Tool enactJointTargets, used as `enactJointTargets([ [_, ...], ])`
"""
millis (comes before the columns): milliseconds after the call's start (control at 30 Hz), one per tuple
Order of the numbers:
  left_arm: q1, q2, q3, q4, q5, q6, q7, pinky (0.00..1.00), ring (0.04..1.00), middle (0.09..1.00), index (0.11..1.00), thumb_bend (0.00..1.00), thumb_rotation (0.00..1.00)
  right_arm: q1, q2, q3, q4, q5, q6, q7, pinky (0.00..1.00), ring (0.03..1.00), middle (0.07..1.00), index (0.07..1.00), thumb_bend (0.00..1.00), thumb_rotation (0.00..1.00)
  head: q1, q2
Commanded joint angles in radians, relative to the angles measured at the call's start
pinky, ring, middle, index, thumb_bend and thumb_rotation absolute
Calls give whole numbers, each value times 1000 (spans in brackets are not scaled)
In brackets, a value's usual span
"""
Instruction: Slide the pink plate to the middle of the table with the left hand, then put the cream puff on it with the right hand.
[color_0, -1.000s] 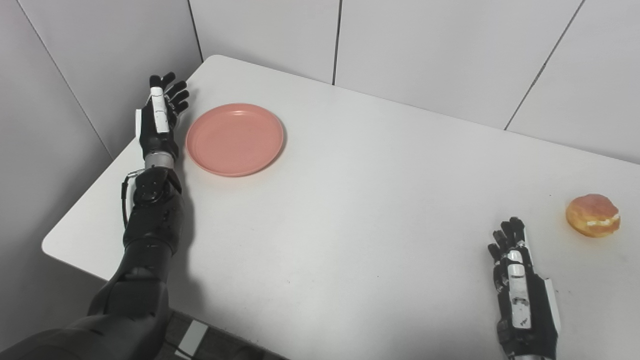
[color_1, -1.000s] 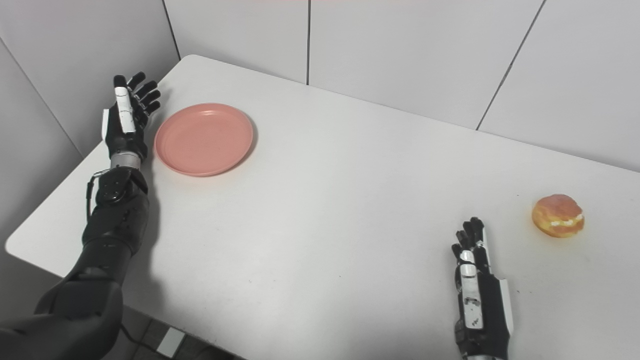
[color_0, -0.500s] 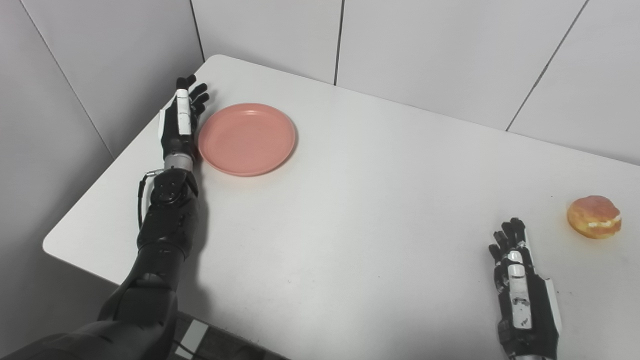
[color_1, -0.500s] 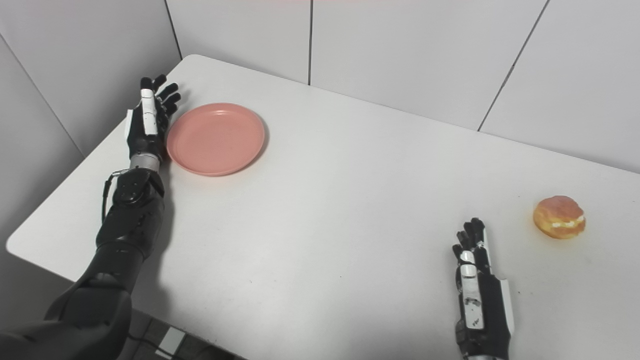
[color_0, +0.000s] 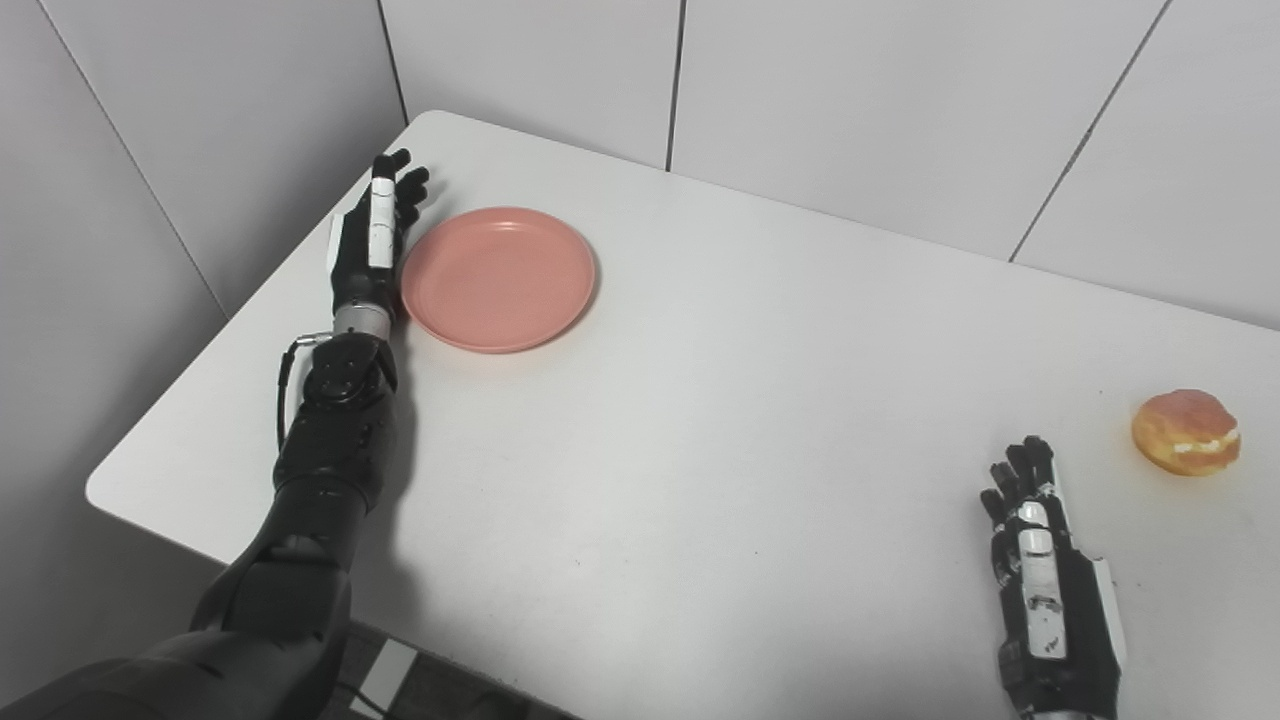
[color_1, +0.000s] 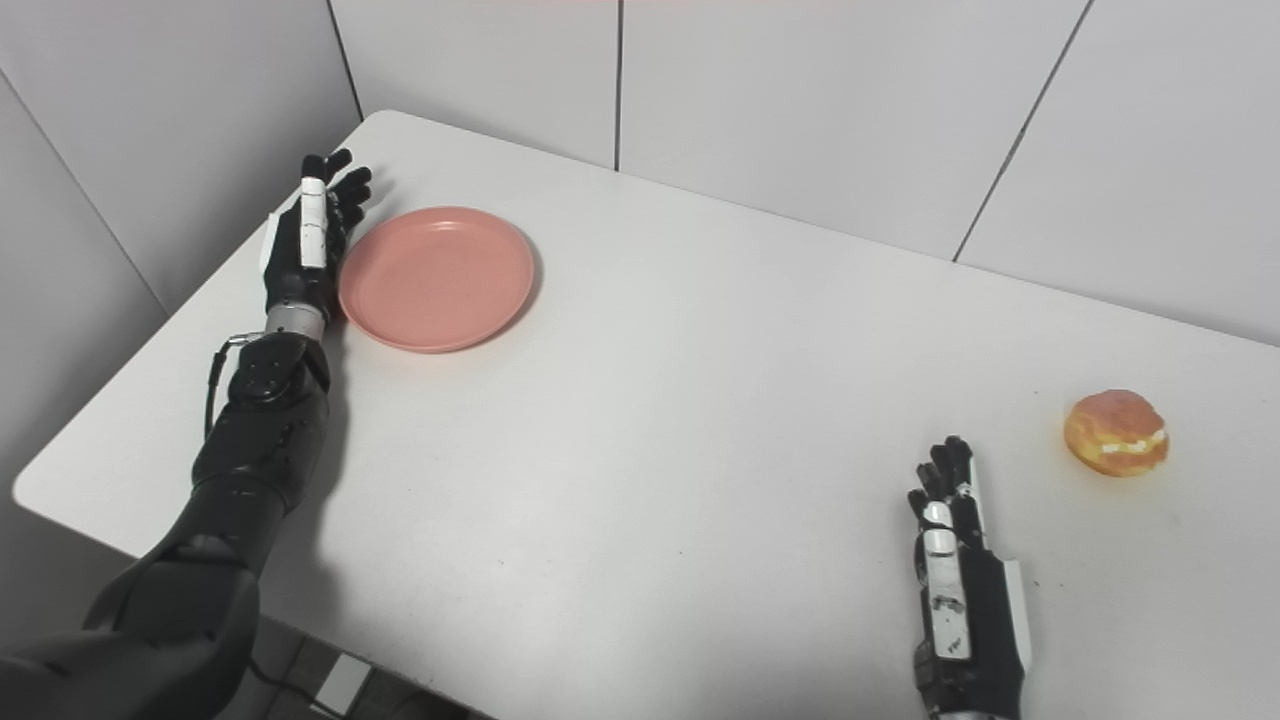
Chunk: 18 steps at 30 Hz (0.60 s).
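I see the pink plate (color_0: 498, 278) sitting flat near the far left corner of the table (color_0: 700, 430): round, shallow, smooth matte finish with a low raised rim. My left hand (color_0: 370, 235) stands edge-on just beside the plate's left rim, fingers extended and slightly apart, gripping nothing; looks like it touches the rim but I can't confirm contact. Cream puff (color_0: 1186, 431) is far over on the right side: rounded, golden-brown glazed top, white cream line along its split. My right hand (color_0: 1040, 585) lies near the front edge, fingers straight and loosely apart, empty, short of the puff and to its left. Table top is plain white with a few small dark specks, rounded corners. Grey panel walls (color_0: 850, 90) behind and left. Middle of the table is unobstructed between plate and puff.
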Motion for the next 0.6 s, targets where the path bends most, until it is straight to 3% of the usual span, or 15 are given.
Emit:
enactJointTargets([
  [0,10,-4,-11,-9,0,29,-17,938,885,851,855,870,1000,-5,-5,-4,-19,4,-20,1,1000,1000,1000,1000,597,894,-1,0],
  [133,30,-19,-15,-81,-18,77,-32,916,865,843,862,850,1000,-7,-4,-5,-19,6,-16,1,1000,1000,1000,1000,600,889,-1,0],
  [333,65,-38,-43,-230,-45,209,-70,903,885,861,882,803,1000,-6,0,-7,-21,10,-14,1,1000,1000,1000,1000,614,875,0,8],
  [567,79,-51,-65,-302,-89,291,-130,917,887,862,878,869,1000,-8,5,-8,-16,0,-23,-8,1000,1000,1000,1000,601,873,-3,10],
])
